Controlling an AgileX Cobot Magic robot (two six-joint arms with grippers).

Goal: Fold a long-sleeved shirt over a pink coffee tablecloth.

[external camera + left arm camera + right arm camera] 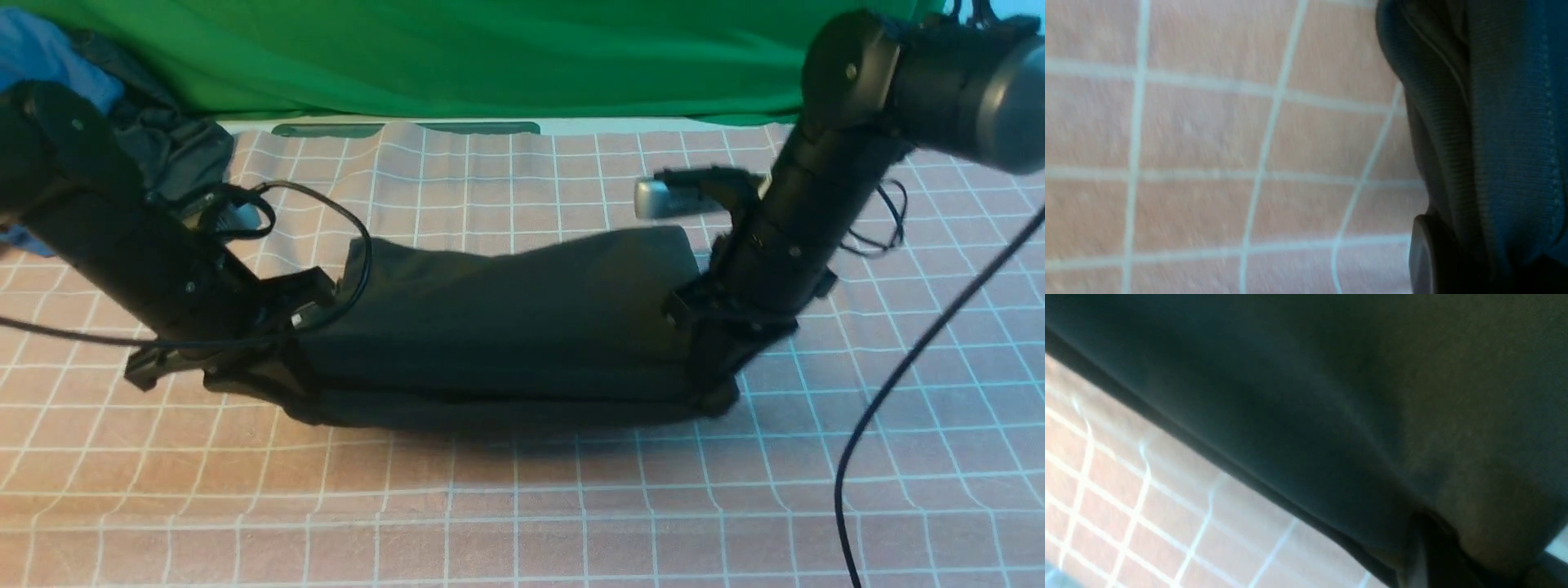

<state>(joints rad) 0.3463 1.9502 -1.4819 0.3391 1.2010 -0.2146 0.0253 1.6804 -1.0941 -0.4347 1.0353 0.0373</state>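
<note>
The black shirt (498,327) is lying partly folded on the pink tablecloth (522,506). Its near edge is pinched by the closed left gripper (282,384) and the closed right gripper (714,392). Both corners should be lifted evenly and carried across together, so that the fold is laid straight.

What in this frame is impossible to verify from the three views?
- Shirt logo and neck label: front view, folded out of sight.
- Left gripper fingertips: front view, buried in fabric; left wrist view shows one blurred pad.
- Right gripper fingertips: right wrist view, cloth fills the blurred picture.
</note>
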